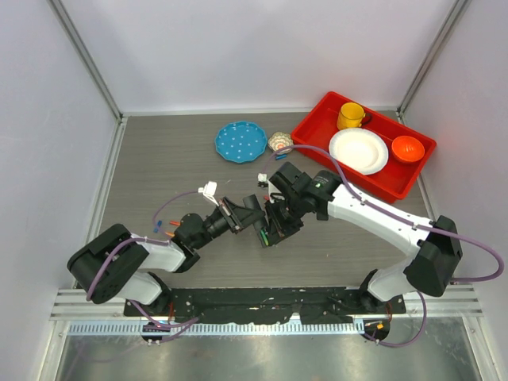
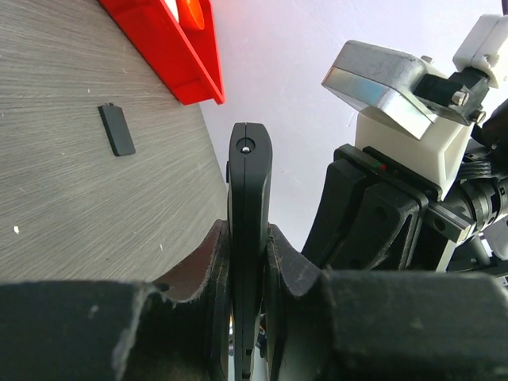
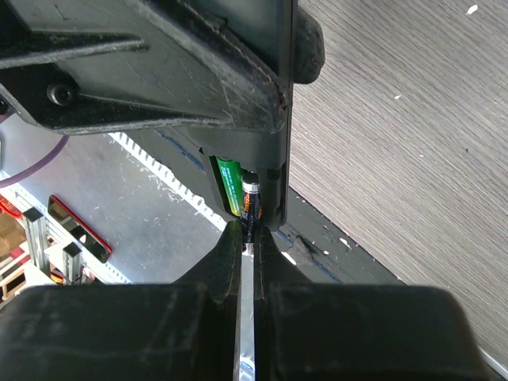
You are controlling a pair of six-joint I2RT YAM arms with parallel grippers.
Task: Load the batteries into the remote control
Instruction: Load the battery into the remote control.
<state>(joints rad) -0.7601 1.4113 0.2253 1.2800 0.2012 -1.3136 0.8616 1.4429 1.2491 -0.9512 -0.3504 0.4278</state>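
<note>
My left gripper (image 2: 248, 238) is shut on the remote control (image 2: 249, 190), a slim black bar held edge-on above the table (image 1: 159, 159). In the top view the two grippers meet at the table's middle, left gripper (image 1: 252, 216) and right gripper (image 1: 279, 216), with the remote control (image 1: 270, 230) between them. In the right wrist view the remote control (image 3: 238, 103) shows its open compartment. A green battery (image 3: 229, 184) lies inside it. My right gripper (image 3: 248, 234) is shut on the end of a black battery (image 3: 251, 208), which sits partly in the slot beside the green one.
A small flat black cover (image 2: 117, 128) lies on the table near the red tray (image 2: 171, 48). The red tray (image 1: 313, 127) at the back right holds a yellow cup (image 1: 350, 116), a white plate (image 1: 359, 151) and an orange bowl (image 1: 407, 148). A blue plate (image 1: 240, 141) sits at the back.
</note>
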